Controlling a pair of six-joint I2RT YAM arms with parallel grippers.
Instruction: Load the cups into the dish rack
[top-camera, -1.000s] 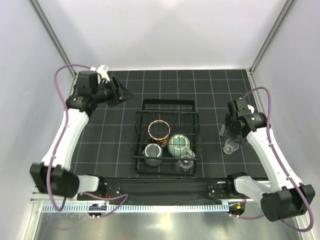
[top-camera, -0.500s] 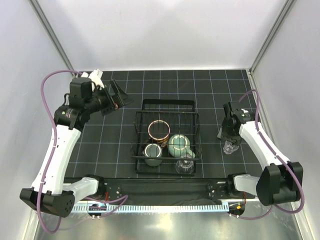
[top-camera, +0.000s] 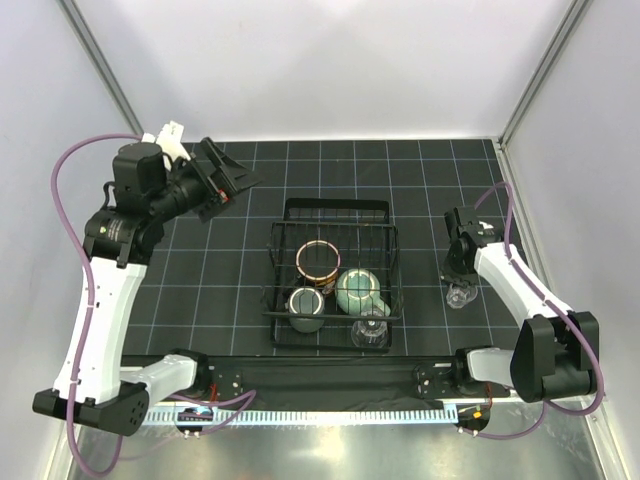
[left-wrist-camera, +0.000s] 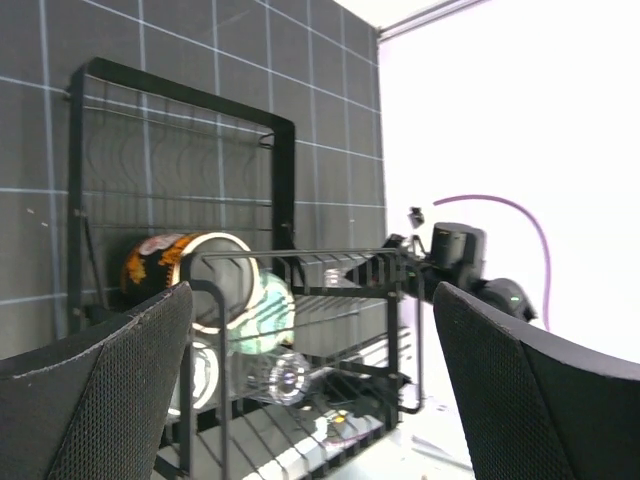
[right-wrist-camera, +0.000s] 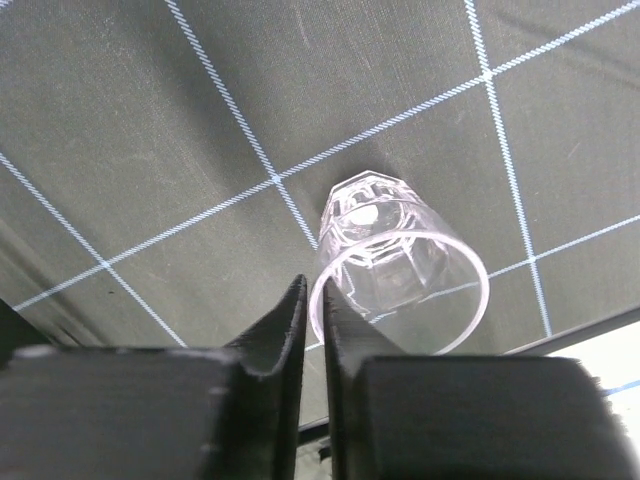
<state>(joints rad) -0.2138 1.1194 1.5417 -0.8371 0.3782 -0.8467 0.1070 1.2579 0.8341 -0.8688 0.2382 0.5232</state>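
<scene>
Beside rack (top-camera: 336, 203), right tool (right-wrist-camera: 312, 300) pinches glass (right-wrist-camera: 400, 255) rim.

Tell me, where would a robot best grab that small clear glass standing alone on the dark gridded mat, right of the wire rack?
By its rim wall, from straight above. The small clear glass stands upright with its mouth open upward, so one finger can go inside and one outside. The right hand seems pinched on the near rim in just that way.
</scene>
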